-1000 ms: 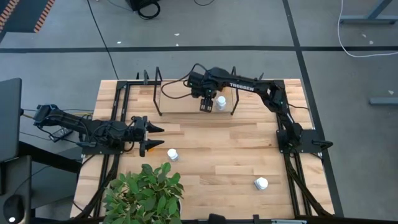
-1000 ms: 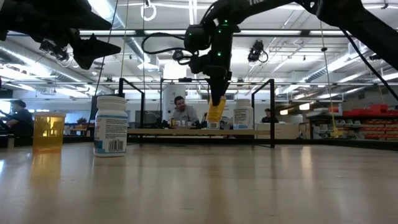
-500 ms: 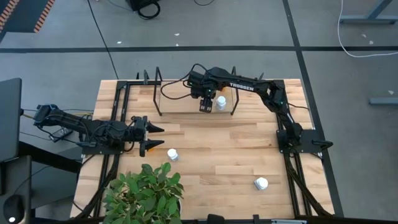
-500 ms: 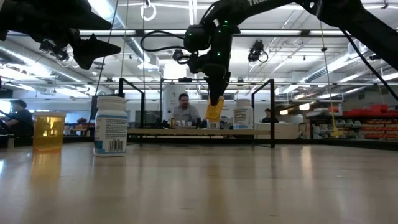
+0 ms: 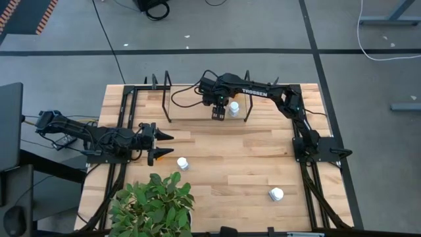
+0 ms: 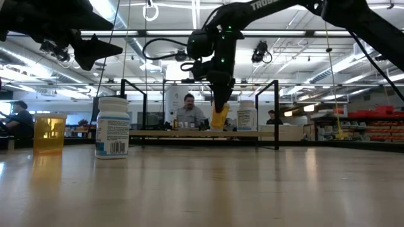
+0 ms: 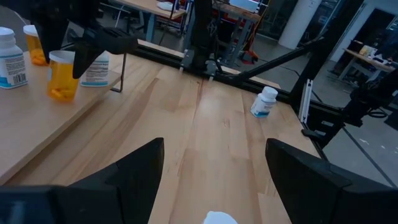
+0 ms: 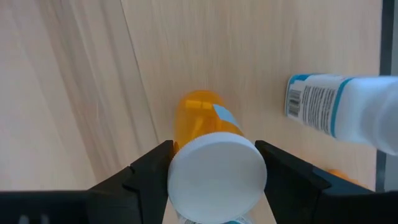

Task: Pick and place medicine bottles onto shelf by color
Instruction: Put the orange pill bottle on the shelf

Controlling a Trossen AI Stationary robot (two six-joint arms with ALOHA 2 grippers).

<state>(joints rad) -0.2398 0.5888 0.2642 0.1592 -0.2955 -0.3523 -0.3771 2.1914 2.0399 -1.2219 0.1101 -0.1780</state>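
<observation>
My right gripper (image 5: 217, 113) is over the shelf (image 5: 191, 108) at the table's far side, shut on an orange bottle (image 6: 219, 118) with a white cap. The bottle's base is at or just above the shelf board (image 6: 164, 133). A white bottle (image 5: 233, 107) stands on the board just to its right. My left gripper (image 5: 164, 145) is open and empty above the table's left side. Two more white bottles (image 5: 182, 163) (image 5: 275, 194) stand on the table. In the left wrist view another white bottle (image 7: 12, 56) and another orange bottle (image 7: 34, 43) stand on the shelf. My right gripper pinches the orange bottle just below its white cap (image 8: 217, 177) between its two fingers (image 8: 149, 171), coming from above and pointing down. The orange body (image 8: 199, 118) hangs upright below the cap. I cannot tell whether the base touches the shelf board.
A green potted plant (image 5: 154, 204) stands at the table's near left edge. Black metal uprights (image 6: 276, 113) frame the shelf's ends. An orange bottle (image 6: 49, 132) shows at the low view's left. People sit in the room behind (image 6: 189, 112).
My right gripper has gone down toward the shelf board with the orange bottle, which stays upright in the hold and now sits lower, close to the board.
</observation>
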